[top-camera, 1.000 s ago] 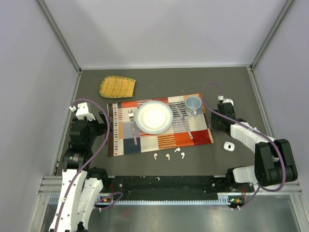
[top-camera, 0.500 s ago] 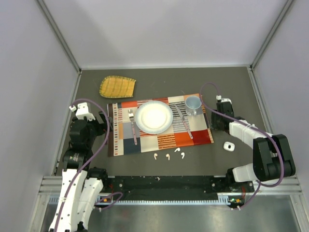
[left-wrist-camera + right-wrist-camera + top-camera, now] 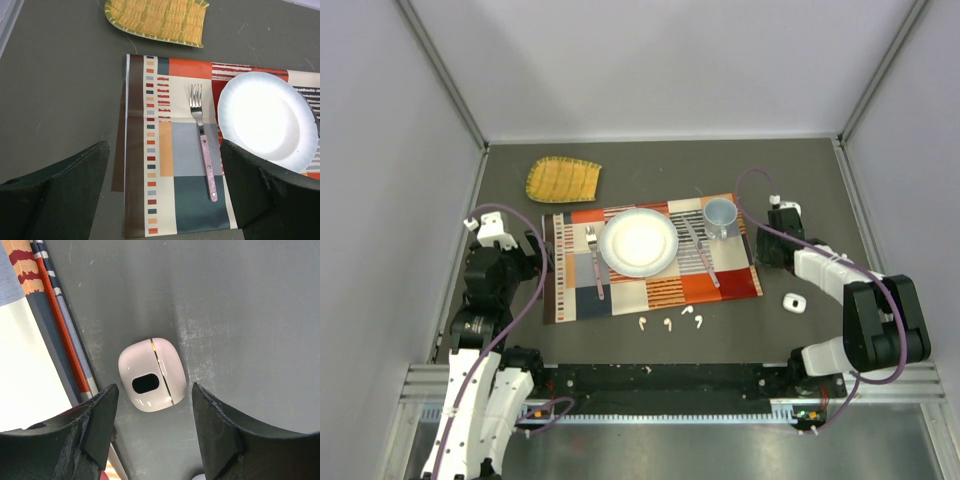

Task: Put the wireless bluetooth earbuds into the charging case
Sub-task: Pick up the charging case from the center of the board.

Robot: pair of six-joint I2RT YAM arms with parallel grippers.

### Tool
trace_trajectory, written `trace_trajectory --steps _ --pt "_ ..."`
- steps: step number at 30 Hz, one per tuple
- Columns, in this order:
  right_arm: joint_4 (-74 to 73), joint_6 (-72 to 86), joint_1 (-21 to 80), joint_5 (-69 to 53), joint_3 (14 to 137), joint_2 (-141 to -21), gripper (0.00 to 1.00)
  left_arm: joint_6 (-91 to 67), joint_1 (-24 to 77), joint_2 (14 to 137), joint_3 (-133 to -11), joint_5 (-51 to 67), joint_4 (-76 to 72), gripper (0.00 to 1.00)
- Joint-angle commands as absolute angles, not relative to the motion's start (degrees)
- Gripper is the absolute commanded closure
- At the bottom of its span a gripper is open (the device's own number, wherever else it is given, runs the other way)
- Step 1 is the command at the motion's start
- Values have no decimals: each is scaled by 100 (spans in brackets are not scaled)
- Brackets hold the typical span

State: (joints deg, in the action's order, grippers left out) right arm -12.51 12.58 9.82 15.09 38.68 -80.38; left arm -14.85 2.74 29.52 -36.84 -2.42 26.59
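Right gripper [image 3: 153,392] has moved a bit; part open and empty, it frames the charging case [image 3: 152,374] mid-frame, ready to grab. Left gripper [image 3: 165,147] is open, empty.

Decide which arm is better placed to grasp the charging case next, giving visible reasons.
Probably right: the open right gripper points at the charging case, jaws framing it. The left gripper faces the fork, across the placemat.
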Motion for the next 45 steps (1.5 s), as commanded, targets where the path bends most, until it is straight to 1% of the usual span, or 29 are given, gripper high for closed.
trace_trajectory --steps 1,4,14,15,16,18,19,20,23,24,29,31,37,40,45 --pt "-1213 1037 940 1520 4113 -8077 38 -1450 273 2962 -3665 -273 2443 2" --pt "-1187 923 940 1503 4122 -8112 38 -1450 281 2953 -3665 -272 2443 3" --pt "-1081 826 940 1230 4087 -8253 47 -1441 273 2962 -3665 -264 2435 2" --pt "-1090 826 940 1196 4104 -8305 49 -1441 272 2962 -3665 -264 2443 2" --pt "-1099 826 940 1169 4104 -8314 54 -1441 272 2953 -3665 -264 2443 3" --pt "-1099 835 940 1151 4104 -8288 55 -1441 273 2953 -3656 -264 2443 3" --pt "-1099 844 940 1160 4096 -8262 60 -1441 272 2962 -3656 -264 2435 2" --pt "-1099 835 940 1186 4096 -8227 62 -1441 272 2962 -3656 -272 2443 2" --pt "-1090 861 949 1274 4069 -8130 63 -1441 272 2962 -3656 -264 2443 3" --pt "-1090 861 941 1301 4061 -8112 67 -1441 272 2962 -3656 -264 2435 2" --pt "-1064 923 940 1345 4017 -7990 69 -1441 272 2979 -3665 -255 2443 2" --pt "-1028 940 940 1283 3947 -7867 78 -1441 272 2971 -3656 -246 2435 2" --pt "-984 993 940 1117 3815 -7138 78 -1433 273 2971 -3674 -202 2443 2" --pt "-993 958 949 731 3771 -6620 78 -1389 272 2944 -3718 165 2435 1" --pt "-696 923 1072 -394 3622 -5514 77 -1169 272 2883 -3753 1009 2312 1"
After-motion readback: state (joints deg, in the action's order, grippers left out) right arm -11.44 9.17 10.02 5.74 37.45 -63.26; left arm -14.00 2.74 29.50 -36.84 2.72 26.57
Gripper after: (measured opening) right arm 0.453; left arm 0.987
